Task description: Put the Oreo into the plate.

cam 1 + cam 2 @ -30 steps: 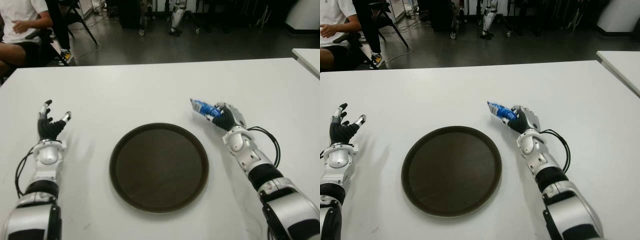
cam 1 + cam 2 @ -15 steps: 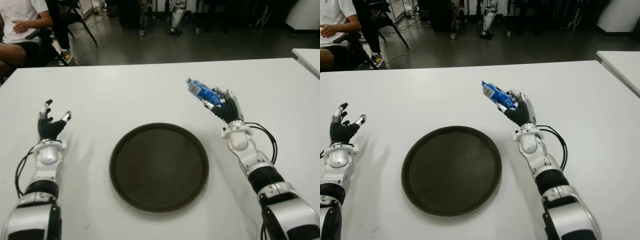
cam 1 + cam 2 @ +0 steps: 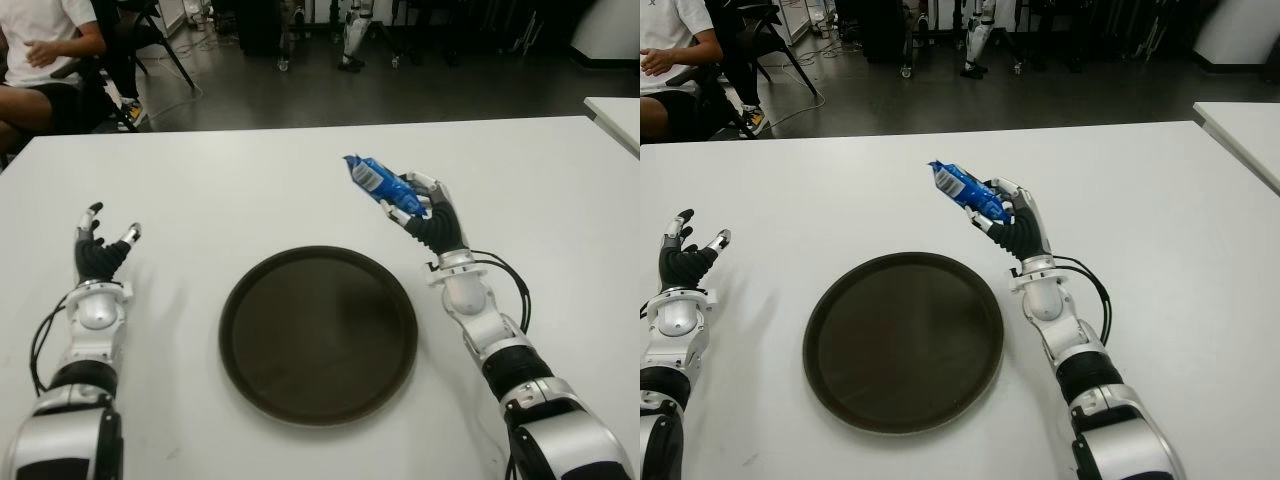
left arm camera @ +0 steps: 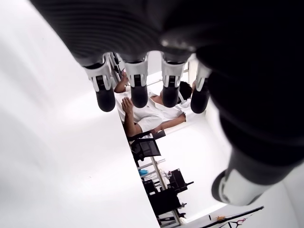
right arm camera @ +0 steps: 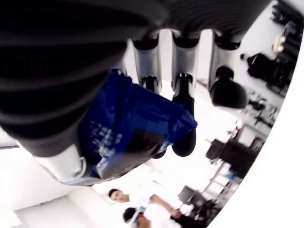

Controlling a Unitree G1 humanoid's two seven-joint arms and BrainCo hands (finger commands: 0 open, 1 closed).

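Above the white table [image 3: 250, 180], just beyond the far right rim of the plate [image 3: 318, 335], the right hand [image 3: 432, 215] is raised with its fingers [image 5: 183, 102] clamped on the Oreo [image 3: 380, 186], a blue packet. The packet is clear of the table surface and tilted, its free end pointing toward the far left corner. It is not over the plate. The plate is a dark round tray lying flat near the middle of the table's near edge and holds nothing. The left hand [image 3: 101, 251] shows near the table's left edge, well apart from the plate, fingers [image 4: 138, 88] spread and holding nothing. Beyond the far left corner, a seated person [image 3: 40, 50] is partly visible.
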